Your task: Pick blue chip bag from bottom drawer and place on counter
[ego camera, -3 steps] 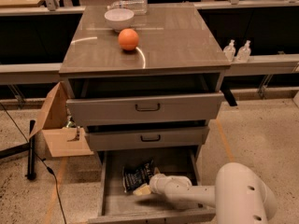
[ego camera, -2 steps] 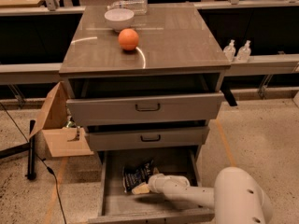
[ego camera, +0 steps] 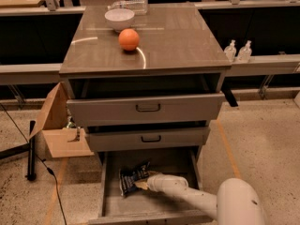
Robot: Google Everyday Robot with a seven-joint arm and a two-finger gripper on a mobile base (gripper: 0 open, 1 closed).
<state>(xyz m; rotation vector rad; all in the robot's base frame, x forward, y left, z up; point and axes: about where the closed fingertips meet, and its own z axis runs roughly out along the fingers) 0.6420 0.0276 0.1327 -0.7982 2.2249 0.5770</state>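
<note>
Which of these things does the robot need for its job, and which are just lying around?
Needed: blue chip bag, the bottom drawer holding it, the counter, the gripper down in that drawer at the bag.
Just lying about: orange ball and white bowl on the counter, cardboard box on the floor.

Arm low, gripper [ego camera: 143, 184] in the bottom drawer [ego camera: 173, 165]

My white arm [ego camera: 187, 197] runs from lower right, leftward and slightly upward, almost level. My gripper touches the right edge of the blue chip bag [ego camera: 130, 176]
</note>
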